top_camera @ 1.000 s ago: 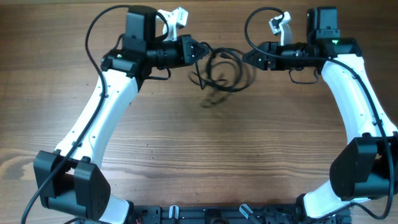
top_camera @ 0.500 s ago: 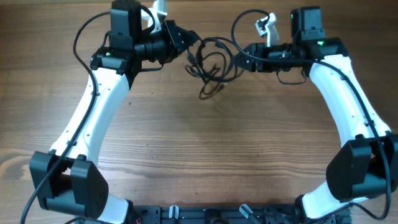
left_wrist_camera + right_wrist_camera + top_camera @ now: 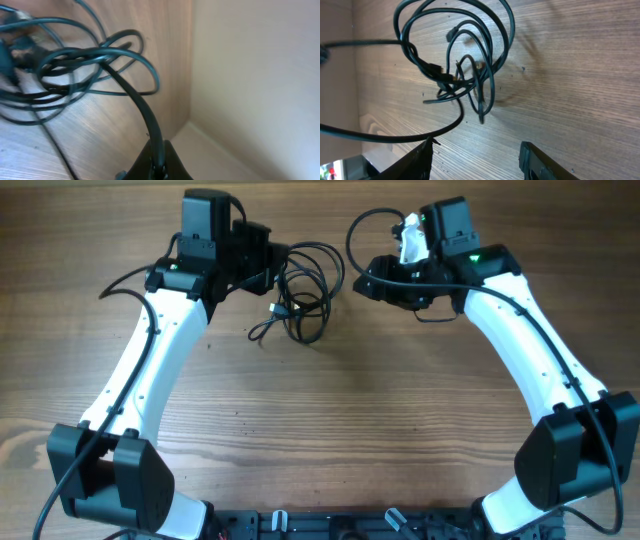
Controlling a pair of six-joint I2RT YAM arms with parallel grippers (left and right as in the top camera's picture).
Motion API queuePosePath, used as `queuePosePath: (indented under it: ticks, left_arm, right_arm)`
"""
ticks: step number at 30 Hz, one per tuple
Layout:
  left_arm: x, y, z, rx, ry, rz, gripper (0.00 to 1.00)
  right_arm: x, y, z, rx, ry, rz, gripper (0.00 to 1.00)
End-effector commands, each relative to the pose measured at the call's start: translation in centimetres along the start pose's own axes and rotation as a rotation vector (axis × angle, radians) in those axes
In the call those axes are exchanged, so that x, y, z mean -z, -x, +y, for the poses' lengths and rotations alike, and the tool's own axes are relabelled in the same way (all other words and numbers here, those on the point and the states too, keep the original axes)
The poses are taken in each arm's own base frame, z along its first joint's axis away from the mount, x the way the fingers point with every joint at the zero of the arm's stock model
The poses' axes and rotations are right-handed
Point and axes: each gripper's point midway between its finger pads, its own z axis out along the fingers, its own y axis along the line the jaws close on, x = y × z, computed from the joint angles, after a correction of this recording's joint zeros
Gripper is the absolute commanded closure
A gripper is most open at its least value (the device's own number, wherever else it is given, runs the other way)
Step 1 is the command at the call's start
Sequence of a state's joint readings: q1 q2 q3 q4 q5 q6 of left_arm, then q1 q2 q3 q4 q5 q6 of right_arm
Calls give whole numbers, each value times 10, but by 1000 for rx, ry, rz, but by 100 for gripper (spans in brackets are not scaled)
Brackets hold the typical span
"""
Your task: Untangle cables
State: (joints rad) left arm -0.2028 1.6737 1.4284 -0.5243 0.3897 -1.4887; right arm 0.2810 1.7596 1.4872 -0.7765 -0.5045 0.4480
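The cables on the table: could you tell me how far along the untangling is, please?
Done: nothing visibly; the cables form one knotted bundle of loops. In hand: the left gripper is shut on one cord running from that bundle; the right gripper is open and empty beside it. Left: all the separating.

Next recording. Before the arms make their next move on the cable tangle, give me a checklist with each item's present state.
1. Strand held by the left pincer: ok. It is shut on one strand of the thin black flexible cables.
2. Is the right pincer free to grasp: ok. It is open, with nothing between its fingers.
3. Is the right pincer placed around a strand: not ok. The tangle lies ahead of it, apart.
4. Loops separated: not ok. They overlap in one bunch.
5. Number of cables in the bunch: cannot tell.
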Motion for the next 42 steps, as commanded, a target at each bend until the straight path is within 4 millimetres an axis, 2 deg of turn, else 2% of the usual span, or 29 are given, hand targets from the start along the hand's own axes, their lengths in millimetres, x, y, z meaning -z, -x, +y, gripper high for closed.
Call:
queuePosePath:
  ticks: [1,3,6,8,10,12,14,16,18,22,28,30,32,36,40,42]
  left_arm:
    - [15,30,13,50,66,-198,96]
    - [13,49,42,29,186,-298,96]
    - [6,63,71,9,296,-353,96]
    - [-1,67,86,19,351,-352,96]
    - [-9,59,93,27,377,-292,96]
    - [-17,42,87,34,344,-182,96]
    - [-22,24,70,38,270,-61,96]
    - [-22,4,43,34,157,99,96]
    - [-15,-11,23,45,71,236,96]
    - [-9,-20,17,113,53,324,96]
    - [3,-47,13,129,46,497,96]
    - [9,-57,9,142,37,568,96]
    - [9,-58,4,110,9,573,96]
    - [3,-37,-13,-179,-124,455,96]
    - [1,-23,-15,-636,-220,362,96]
    - [1,-23,-15,-760,-246,349,96]
  right_arm:
    - [-1,3,-8,-30,-40,-20,42]
    - [-1,3,-8,-25,-40,-20,42]
    - [-2,3,-7,-21,-39,-18,42]
    - [-3,2,-2,22,-21,-13,41]
    - [-6,0,11,136,23,-8,39]
    - [-11,-3,26,286,56,-11,34]
    - [-16,-10,40,445,84,-7,26]
    - [-19,-23,57,596,145,17,23]
    - [-21,-29,64,664,170,25,23]
    - [-22,-29,67,726,171,15,23]
    - [-27,-9,60,743,97,-53,27]
    - [-28,-8,60,695,98,-54,31]
    - [-27,-8,62,610,105,-51,34]
    - [-4,-14,65,546,101,-47,33]
    - [48,-15,71,555,95,-115,27]
    - [67,-13,74,560,95,-154,26]
